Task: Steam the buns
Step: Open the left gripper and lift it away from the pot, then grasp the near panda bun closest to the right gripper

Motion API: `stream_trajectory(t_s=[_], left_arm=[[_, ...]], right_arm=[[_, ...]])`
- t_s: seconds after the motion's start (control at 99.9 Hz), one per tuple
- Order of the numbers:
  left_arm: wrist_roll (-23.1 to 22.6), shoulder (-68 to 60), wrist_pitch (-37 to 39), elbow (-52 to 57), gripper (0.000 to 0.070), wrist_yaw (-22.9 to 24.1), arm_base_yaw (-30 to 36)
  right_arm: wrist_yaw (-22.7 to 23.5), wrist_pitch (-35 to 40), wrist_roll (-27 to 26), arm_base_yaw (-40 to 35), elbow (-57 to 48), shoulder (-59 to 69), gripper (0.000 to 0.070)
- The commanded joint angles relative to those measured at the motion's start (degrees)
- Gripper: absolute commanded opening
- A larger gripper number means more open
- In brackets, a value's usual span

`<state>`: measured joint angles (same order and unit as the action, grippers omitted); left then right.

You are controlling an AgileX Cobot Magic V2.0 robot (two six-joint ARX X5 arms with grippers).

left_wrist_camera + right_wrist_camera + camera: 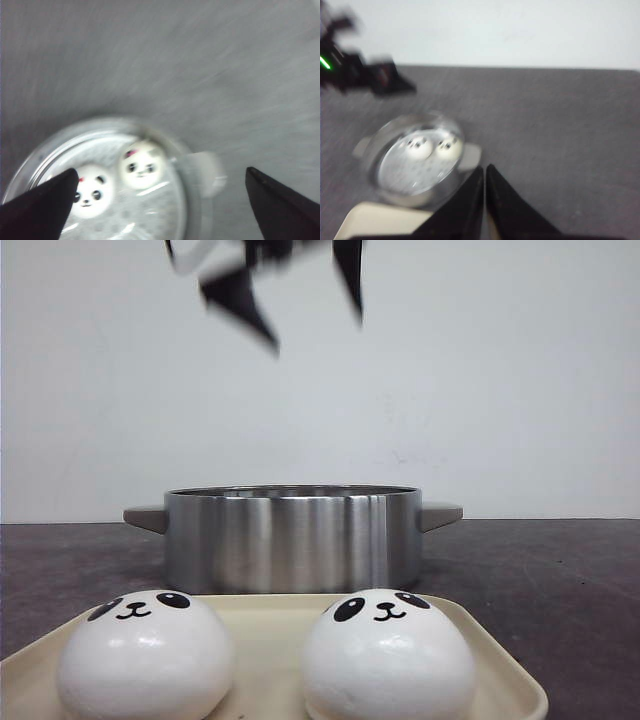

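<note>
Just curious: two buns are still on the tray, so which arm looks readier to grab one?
Probably the left gripper: it is open and empty. The right gripper is shut. Two buns wait on the tray.

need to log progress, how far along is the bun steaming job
About halfway. Done: two buns sit inside the steel pot. In hand: nothing; the left gripper is open and empty above the pot, and the right gripper is shut on nothing. Left: two buns lie on the cream tray in front of the pot.
</note>
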<state>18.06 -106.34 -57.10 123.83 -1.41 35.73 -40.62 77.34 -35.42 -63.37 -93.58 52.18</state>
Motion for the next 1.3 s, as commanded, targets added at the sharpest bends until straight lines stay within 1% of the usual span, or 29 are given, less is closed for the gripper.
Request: stream_trajectory(t_s=[0.0, 0.06, 0.19, 0.28, 0.31, 0.36, 0.39, 0.45, 0.48, 0.5, 0.591, 0.651, 0.731, 0.811, 0.981, 1.031, 1.081, 1.201, 1.251, 1.291], left_arm=[[-1.51, 3.1, -1.25, 1.9, 0.07, 0.44, 0.87], [-2.75, 6.82, -1.95, 1.9, 0.07, 0.5, 1.73], [-4.04, 13.88, -5.09, 1.9, 0.07, 0.7, 3.98], [-5.51, 18.27, -9.64, 1.9, 0.07, 2.95, 4.94], [-6.03, 19.67, -11.32, 1.9, 0.07, 4.22, 5.25], [-6.78, 22.01, -14.21, 1.9, 0.07, 6.56, 5.64], [-7.04, 23.41, -15.98, 1.9, 0.07, 7.72, 5.9], [-7.13, 26.12, -19.12, 1.9, 0.07, 9.18, 6.29], [-7.15, 27.52, -20.44, 1.9, 0.07, 9.18, 6.45], [-7.15, 28.41, -21.24, 1.9, 0.07, 9.18, 6.51], [-7.13, 32.65, -23.61, 1.9, 0.07, 9.2, 6.58], [-7.08, 35.41, -24.3, 1.9, 0.07, 9.38, 6.58], [-7.08, 38.86, -24.44, 1.9, 0.07, 10.19, 6.58], [-7.08, 41.94, -24.41, 1.9, 0.07, 12.09, 6.58], [-7.15, 46.64, -25.22, 1.9, 0.07, 17.79, 6.58], [-7.23, 47.56, -25.68, 1.9, 0.07, 19.06, 6.58], [-7.52, 48.35, -25.9, 1.9, 0.07, 19.67, 6.58], [-7.56, 49.42, -25.92, 1.9, 0.07, 19.67, 6.58], [-7.56, 49.48, -25.92, 1.88, 0.07, 19.65, 6.58], [-7.56, 49.48, -25.92, 1.88, 0.07, 19.65, 6.58]], right_arm=[[3.34, 3.26, -0.59, -0.68, -0.96, 1.92, 0.0], [6.32, 3.28, -0.59, -0.68, -0.96, 3.37, 0.0], [10.4, 3.21, -0.59, -0.68, -0.96, 7.21, 0.0], [14.88, 2.56, -0.59, -0.68, -0.96, 10.56, 0.0003], [16.15, 2.29, -0.59, -0.68, -0.96, 11.56, 0.0016], [17.88, 2.23, -0.44, -0.68, -0.96, 13.25, 0.0067], [18.73, 2.32, -0.35, -0.68, -0.92, 14.32, 0.0118], [20.41, 2.69, -0.31, -0.68, -0.79, 16.52, 0.0243], [21.31, 2.8, -0.26, -0.68, -0.55, 17.59, 0.0287], [21.73, 2.82, -0.22, -0.68, -0.31, 18.27, 0.0301], [22.25, 2.12, -0.22, -0.68, 1.92, 21.03, 0.0303], [22.73, 0.02, -0.22, -0.68, 4.76, 22.23, 0.0302], [25.49, -5.49, -0.22, -0.55, 10.47, 22.84, 0.0302], [28.22, -11.91, -0.44, -0.35, 17.16, 23.06, 0.0301], [34.29, -23.23, -4.09, 0.96, 29.27, 23.08, 0.0303], [35.23, -25.59, -4.96, 1.18, 31.56, 23.08, 0.0316], [36.24, -27.45, -5.29, 1.38, 33.29, 23.1, 0.0368], [39.5, -29.59, -5.35, 2.21, 35.85, 24.11, 0.0534], [41.29, -29.49, -5.35, 2.89, 36.37, 24.83, 0.0566], [42.38, -29.35, -5.33, 3.32, 36.54, 25.66, 0.0567]])
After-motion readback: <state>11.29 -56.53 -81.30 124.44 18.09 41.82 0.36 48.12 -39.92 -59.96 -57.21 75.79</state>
